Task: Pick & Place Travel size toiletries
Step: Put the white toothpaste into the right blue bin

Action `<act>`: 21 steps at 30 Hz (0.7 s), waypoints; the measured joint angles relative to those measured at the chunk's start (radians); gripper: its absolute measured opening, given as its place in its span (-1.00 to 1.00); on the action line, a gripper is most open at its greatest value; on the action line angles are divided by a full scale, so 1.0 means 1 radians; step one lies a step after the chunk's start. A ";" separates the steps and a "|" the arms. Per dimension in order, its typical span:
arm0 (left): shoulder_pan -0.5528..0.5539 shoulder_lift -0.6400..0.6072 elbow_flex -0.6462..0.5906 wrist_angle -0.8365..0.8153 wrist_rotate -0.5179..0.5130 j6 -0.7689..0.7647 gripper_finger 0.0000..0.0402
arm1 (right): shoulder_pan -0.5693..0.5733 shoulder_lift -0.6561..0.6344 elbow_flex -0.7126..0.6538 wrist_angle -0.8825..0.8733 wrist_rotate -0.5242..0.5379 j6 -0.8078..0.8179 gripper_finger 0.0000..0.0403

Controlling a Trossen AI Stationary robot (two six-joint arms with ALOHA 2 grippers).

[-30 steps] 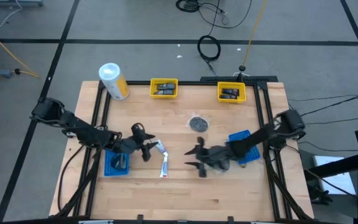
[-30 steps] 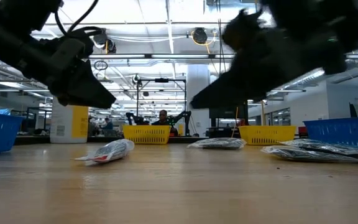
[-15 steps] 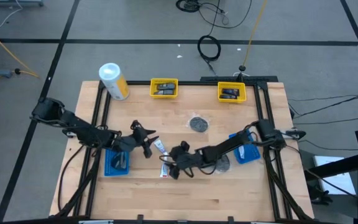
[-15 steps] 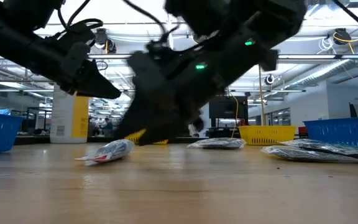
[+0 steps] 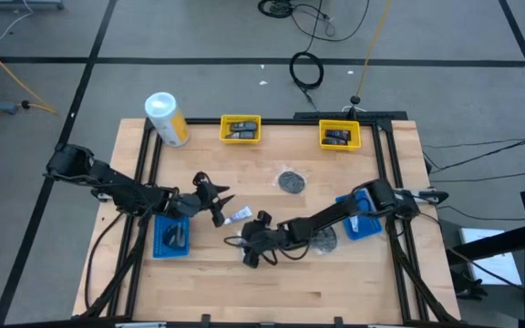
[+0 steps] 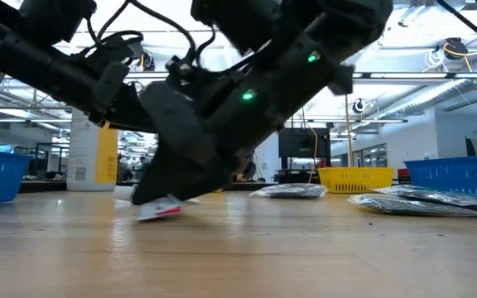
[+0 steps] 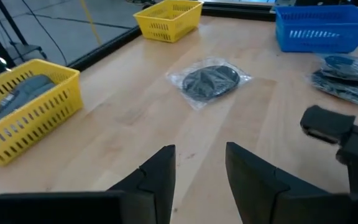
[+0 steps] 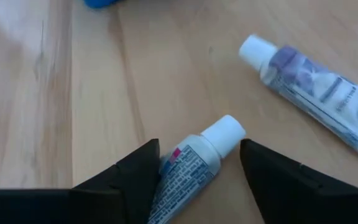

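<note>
Two white mini tubes lie on the wood near the middle of the table. One tube (image 8: 194,163) lies flat between the fingers of my right gripper (image 8: 199,146), which is open and reaches down low from the right (image 5: 249,248). The other tube (image 8: 316,93) lies free just beyond it (image 5: 238,215). My left gripper (image 5: 215,204) hovers open beside that second tube, with nothing between its fingers (image 7: 199,154). A round dark disc in clear wrap (image 5: 291,180) and dark packets (image 5: 324,239) rest flat on the table. My right gripper straddles the near tube's body (image 8: 185,171), fingers slanting down from the table's right and lying along it, its white cap (image 8: 224,130) pointing away past the fingertips. The tube lies flat on the wood. I cannot tell whether either finger touches it.
Two yellow trays (image 5: 241,128) (image 5: 339,135) stand at the far edge and hold dark items. Blue trays sit at the left (image 5: 171,237) and right (image 5: 358,217). A white-and-yellow canister (image 5: 167,118) stands at the far left corner. Bare wood lies along the near edge.
My right gripper has swept from beside the right blue tray toward the table's left and sunk low over the near tube, tipping further down as it went. The disc and the packets have stayed where they were.
</note>
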 joint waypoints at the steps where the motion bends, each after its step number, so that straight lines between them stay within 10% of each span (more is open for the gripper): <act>1: 0.000 0.000 0.000 0.000 0.006 -0.006 -0.33 | 0.003 -0.010 0.000 -0.020 0.000 -0.023 0.05; 21: -0.082 0.000 0.000 -0.039 0.015 -0.122 -0.40 | 0.084 -0.269 -0.010 -0.659 -0.003 -0.196 -0.56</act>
